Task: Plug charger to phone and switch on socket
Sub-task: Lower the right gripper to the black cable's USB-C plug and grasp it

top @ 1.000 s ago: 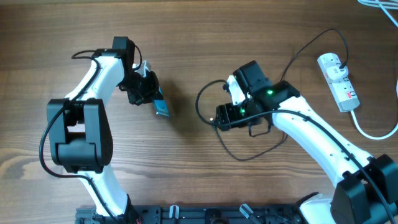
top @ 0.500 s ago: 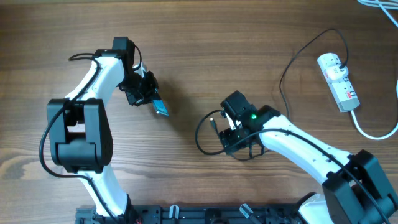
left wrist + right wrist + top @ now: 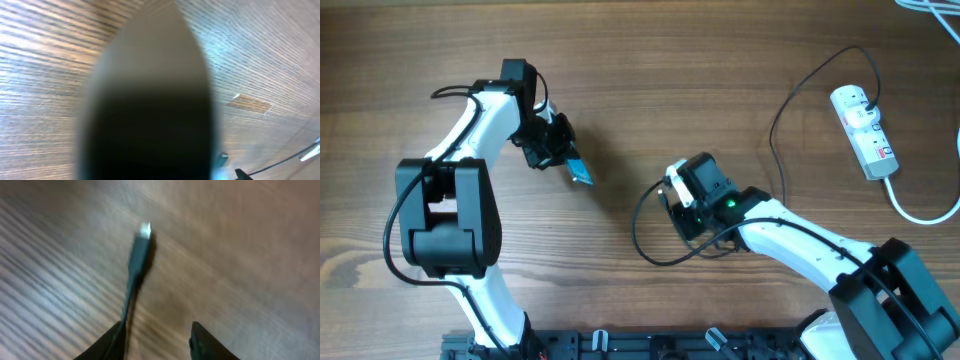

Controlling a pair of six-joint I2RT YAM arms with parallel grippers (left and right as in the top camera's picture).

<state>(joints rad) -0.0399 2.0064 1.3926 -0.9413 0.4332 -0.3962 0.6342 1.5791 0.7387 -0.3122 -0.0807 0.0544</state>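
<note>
My left gripper [image 3: 560,150] is shut on the phone [image 3: 581,173] and holds it tilted above the table, its teal screen edge showing. In the left wrist view the phone [image 3: 150,115] is a dark blur that fills the middle of the frame. My right gripper [image 3: 672,195] is closing on the charger cable [image 3: 638,235] near its free end, right of the phone and apart from it. In the right wrist view the metal-tipped connector [image 3: 145,229] sticks out ahead of the fingers [image 3: 157,342], with the cable running along the left finger. The socket [image 3: 865,135] lies at the far right.
The black cable loops on the table below my right wrist and runs up to the socket. The socket's thick white cord [image 3: 920,215] curves off the right edge. Another white cord [image 3: 930,15] crosses the top right corner.
My right wrist has moved down and turned. The cable loop is still below the gripper. The left arm and phone have not moved.
</note>
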